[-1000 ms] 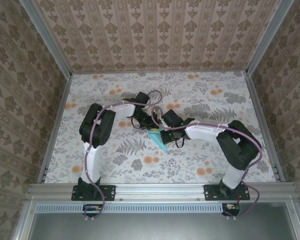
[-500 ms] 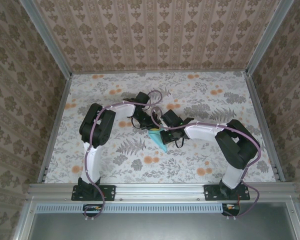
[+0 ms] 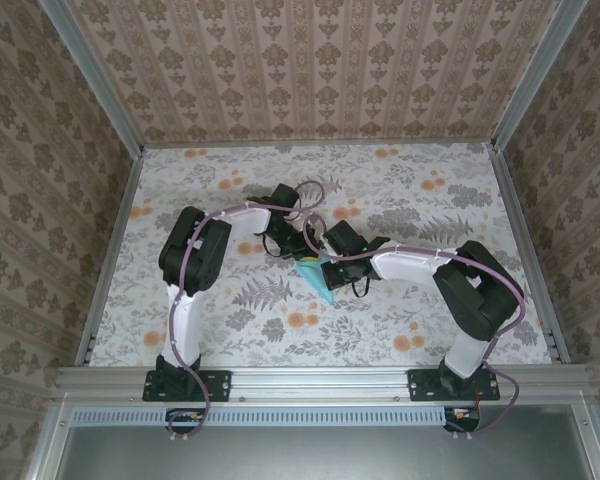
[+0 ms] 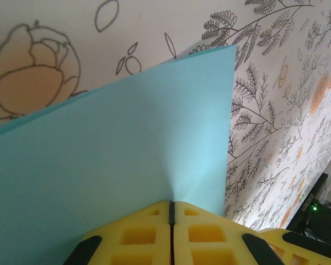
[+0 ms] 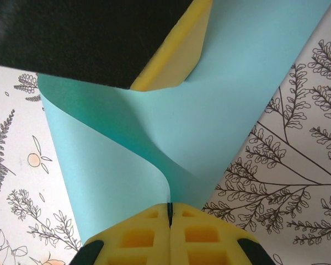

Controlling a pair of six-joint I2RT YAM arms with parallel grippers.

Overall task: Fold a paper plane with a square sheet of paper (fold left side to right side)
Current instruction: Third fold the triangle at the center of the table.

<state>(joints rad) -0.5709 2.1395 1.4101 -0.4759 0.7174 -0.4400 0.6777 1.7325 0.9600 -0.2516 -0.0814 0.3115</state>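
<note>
Square sheet of paper (image 5: 116, 182), light-blue curl, in pinch of left end effector (image 4: 171, 208) and right end effector (image 5: 169, 210).

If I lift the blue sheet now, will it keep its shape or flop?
Probably flop: the square sheet of paper curls in a soft loop ahead of the right gripper. It looks thin, so likely very light. With the left gripper also pinching it, pulling apart could crease or tear it.

Light-blue square sheet of paper (image 3: 318, 282), plain and thin, curling over on itself in a soft uncreased bend, lifting partly off the floral tabletop (image 3: 430, 320), sitting mid-table, one pointed corner reaching toward the near edge
</note>
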